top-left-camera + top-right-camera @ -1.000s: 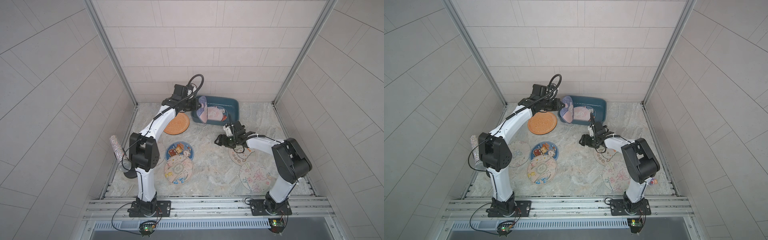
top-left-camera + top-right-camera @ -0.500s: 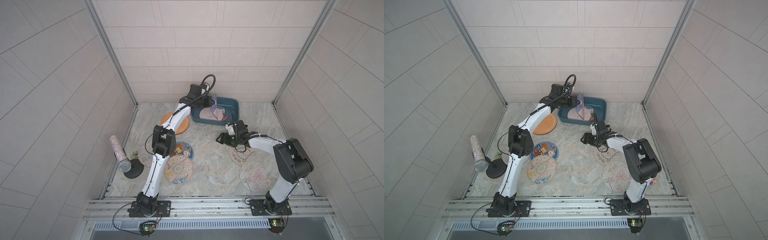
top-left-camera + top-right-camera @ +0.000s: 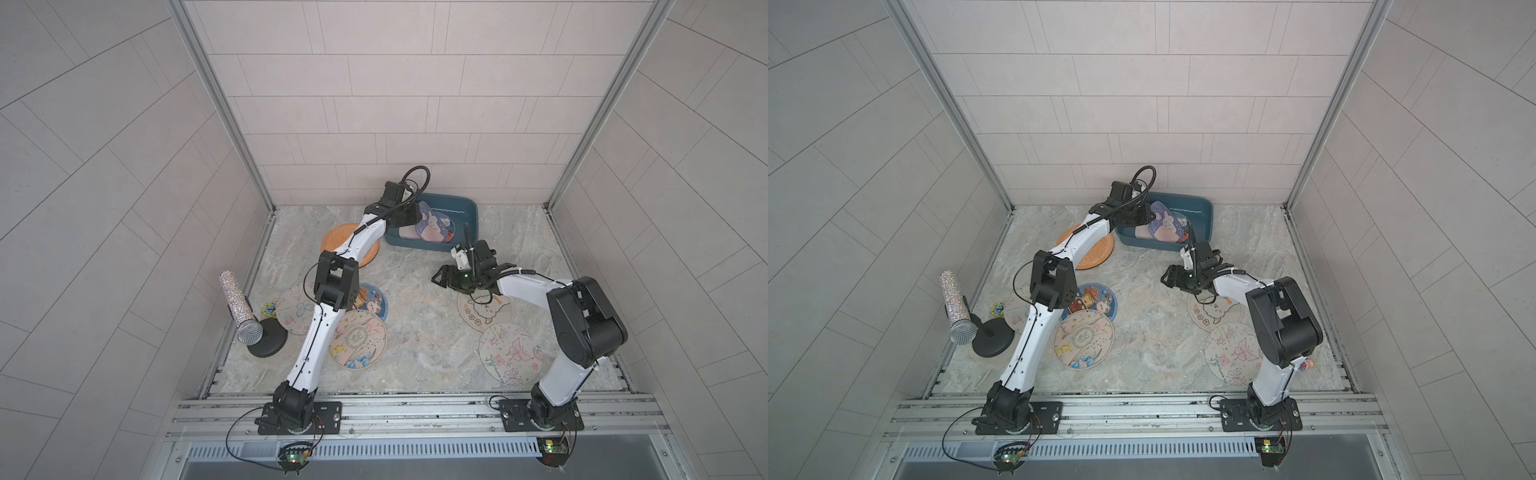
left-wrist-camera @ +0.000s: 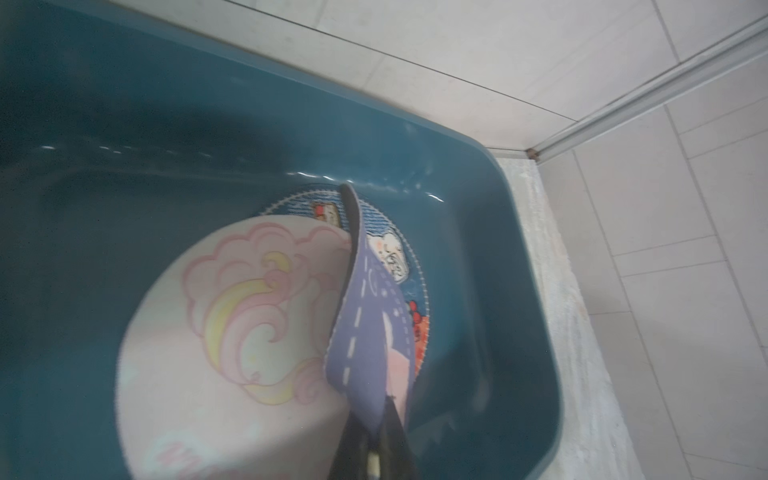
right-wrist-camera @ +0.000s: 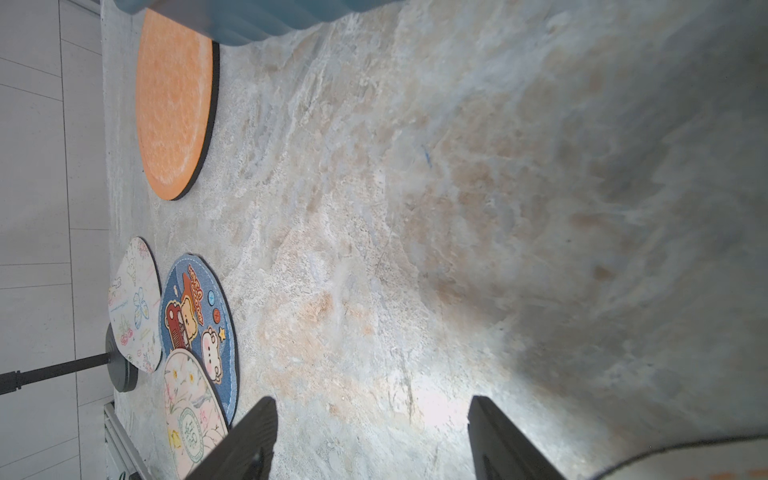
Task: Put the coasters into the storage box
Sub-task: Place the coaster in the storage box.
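Coasters [image 4: 232, 324] lie in the far storage box [image 4: 498, 249], where our left gripper [image 4: 374, 453] pinches a purple coaster [image 4: 370, 332] on edge. Our right gripper [image 5: 372, 409] hangs wide over the table [image 5: 415, 208].

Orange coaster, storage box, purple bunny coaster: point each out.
orange coaster [image 5: 174, 104]: right wrist view, centre of face.
storage box [image 3: 415, 245]: in a top view, near wall.
purple bunny coaster [image 4: 365, 340]: left wrist view, printed face.

top pair: high, looked down, shared whole table [image 3: 415, 332] | left wrist: close, faced into storage box [image 4: 478, 208] | right wrist: low over table
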You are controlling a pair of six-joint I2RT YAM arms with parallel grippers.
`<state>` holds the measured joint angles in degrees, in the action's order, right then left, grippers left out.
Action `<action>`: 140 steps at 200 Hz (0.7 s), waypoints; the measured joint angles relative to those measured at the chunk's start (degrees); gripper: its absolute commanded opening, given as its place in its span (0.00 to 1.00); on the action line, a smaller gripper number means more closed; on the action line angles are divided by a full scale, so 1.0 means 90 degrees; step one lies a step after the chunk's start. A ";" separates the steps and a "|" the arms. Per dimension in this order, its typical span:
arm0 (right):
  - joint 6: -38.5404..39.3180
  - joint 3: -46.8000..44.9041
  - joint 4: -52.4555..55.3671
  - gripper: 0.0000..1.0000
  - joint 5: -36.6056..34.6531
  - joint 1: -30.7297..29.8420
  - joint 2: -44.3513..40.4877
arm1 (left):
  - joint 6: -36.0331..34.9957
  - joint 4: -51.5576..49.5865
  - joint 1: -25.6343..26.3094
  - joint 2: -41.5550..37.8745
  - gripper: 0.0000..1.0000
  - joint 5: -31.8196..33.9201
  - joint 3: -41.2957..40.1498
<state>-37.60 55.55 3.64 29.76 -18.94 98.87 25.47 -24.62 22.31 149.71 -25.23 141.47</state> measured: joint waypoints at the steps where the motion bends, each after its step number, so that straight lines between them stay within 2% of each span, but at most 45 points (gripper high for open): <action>1: 0.0000 0.0000 0.0000 0.76 0.0002 0.0000 0.0000 | 0.0012 -0.0002 -0.0002 0.0000 0.35 0.0010 0.0000; 18: 0.0002 0.0010 0.0027 0.76 0.0000 0.0000 0.0002 | -0.0097 -0.0100 -0.0039 0.0000 0.57 0.0287 -0.0002; 42: 0.0010 0.0029 0.0119 0.76 -0.0007 0.0002 0.0000 | -0.0221 -0.0170 -0.0085 -0.0012 0.78 0.0588 -0.0090; 73: 0.0090 0.0041 0.0396 0.76 -0.0058 0.0049 -0.0070 | -0.0338 -0.0194 -0.0083 -0.0112 0.97 0.0814 -0.0571; 82: 0.0131 0.0041 0.0505 0.76 -0.0080 0.0073 -0.0141 | -0.0372 -0.0197 -0.0083 -0.0160 1.00 0.0843 -0.0721; 110: 0.0299 0.0056 0.0877 0.77 -0.0206 0.0187 -0.0478 | -0.0437 -0.0177 -0.0083 -0.0486 1.00 0.0889 -0.1161; 140: 0.0517 0.0075 0.1331 0.80 -0.0413 0.0410 -0.0869 | -0.0452 0.0036 -0.0063 -0.1231 1.00 0.0818 -0.1831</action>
<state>-32.95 56.23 15.62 26.04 -15.25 91.05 21.41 -24.29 21.74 138.63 -17.87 124.99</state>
